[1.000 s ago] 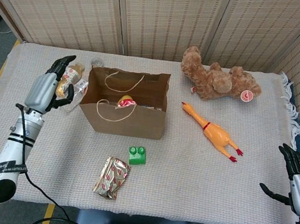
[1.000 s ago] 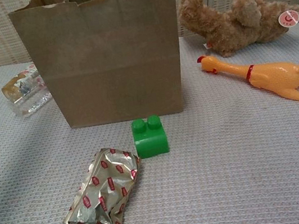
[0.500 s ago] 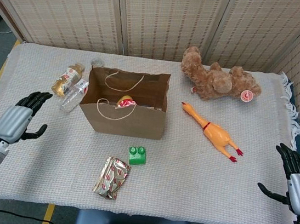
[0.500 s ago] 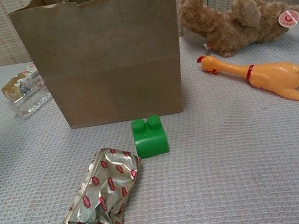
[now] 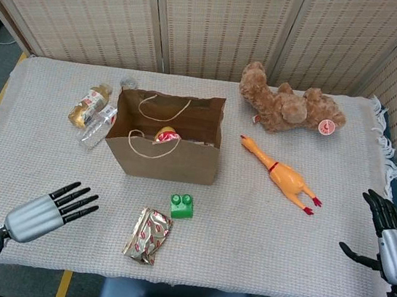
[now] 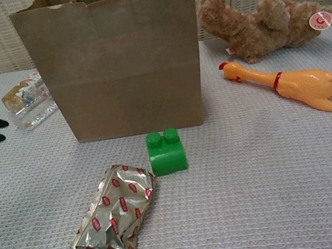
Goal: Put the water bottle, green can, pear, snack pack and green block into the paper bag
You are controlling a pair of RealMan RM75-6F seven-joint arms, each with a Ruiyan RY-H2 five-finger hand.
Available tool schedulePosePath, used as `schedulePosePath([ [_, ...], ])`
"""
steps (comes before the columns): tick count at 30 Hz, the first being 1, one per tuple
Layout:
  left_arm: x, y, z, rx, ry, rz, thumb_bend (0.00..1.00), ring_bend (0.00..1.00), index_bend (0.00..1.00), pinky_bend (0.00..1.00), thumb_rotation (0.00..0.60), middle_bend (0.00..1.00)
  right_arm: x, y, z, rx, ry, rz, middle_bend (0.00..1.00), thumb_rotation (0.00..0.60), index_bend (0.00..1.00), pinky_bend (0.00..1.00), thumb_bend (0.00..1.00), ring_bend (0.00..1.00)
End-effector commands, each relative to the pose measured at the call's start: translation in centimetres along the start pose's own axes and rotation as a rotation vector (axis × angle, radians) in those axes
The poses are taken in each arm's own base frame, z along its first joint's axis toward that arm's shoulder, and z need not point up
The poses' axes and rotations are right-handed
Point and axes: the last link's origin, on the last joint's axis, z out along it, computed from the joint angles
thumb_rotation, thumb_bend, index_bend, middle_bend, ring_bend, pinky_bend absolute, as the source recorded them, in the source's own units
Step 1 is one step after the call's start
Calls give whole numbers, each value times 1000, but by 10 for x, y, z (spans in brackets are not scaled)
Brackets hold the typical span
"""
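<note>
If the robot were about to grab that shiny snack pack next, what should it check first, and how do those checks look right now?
1. Left hand free, fingers apart: ok.
2. Snack pack lies uncovered on the cloth: ok.
3. Green block apart from the pack: ok.
4. Paper bag upright, mouth open: ok.
5. Room left inside the bag: cannot tell.
6. Right hand off at the table edge, out of the way: ok.
</note>
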Motion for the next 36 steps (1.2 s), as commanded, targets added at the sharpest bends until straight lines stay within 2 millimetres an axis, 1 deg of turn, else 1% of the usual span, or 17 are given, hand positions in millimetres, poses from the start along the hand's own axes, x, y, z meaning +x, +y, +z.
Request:
schedulePosePath([
  [1,-8,30,13,-201,53,65,392,0,0,85,600,0,0,0,0,0,1,1,0,600,0,0,57,0],
  [6,-14,57,26,-332,57,76,393,0,0,84,600,0,1,0,0,1,1,6,0,600,0,0,57,0],
  [10,-13,70,41,-372,78,71,393,0,0,82,600,0,1,1,-1,-1,2,6,0,600,0,0,57,0],
  [14,-15,72,60,-380,57,93,393,0,0,72,600,0,1,1,0,0,0,8,0,600,0,0,57,0],
  [15,-16,72,67,-387,47,116,393,0,0,67,600,0,1,1,0,1,0,8,0,600,0,0,57,0],
  [17,-17,72,71,-390,35,125,392,0,0,65,600,0,1,1,0,1,0,8,0,600,0,0,58,0],
  [20,-23,73,87,-398,-37,163,393,0,0,65,600,0,1,1,0,-2,-1,9,0,600,0,0,57,0],
  [23,-25,77,101,-407,-75,168,393,0,0,65,600,0,1,1,0,-3,-4,9,0,600,0,0,57,0],
  [32,-23,90,128,-443,-95,165,392,0,0,65,600,0,1,2,1,-10,-16,14,0,600,0,0,57,0],
  [36,-17,86,135,-425,-89,151,393,0,0,65,600,0,2,3,1,-15,-16,19,0,600,0,0,57,0],
])
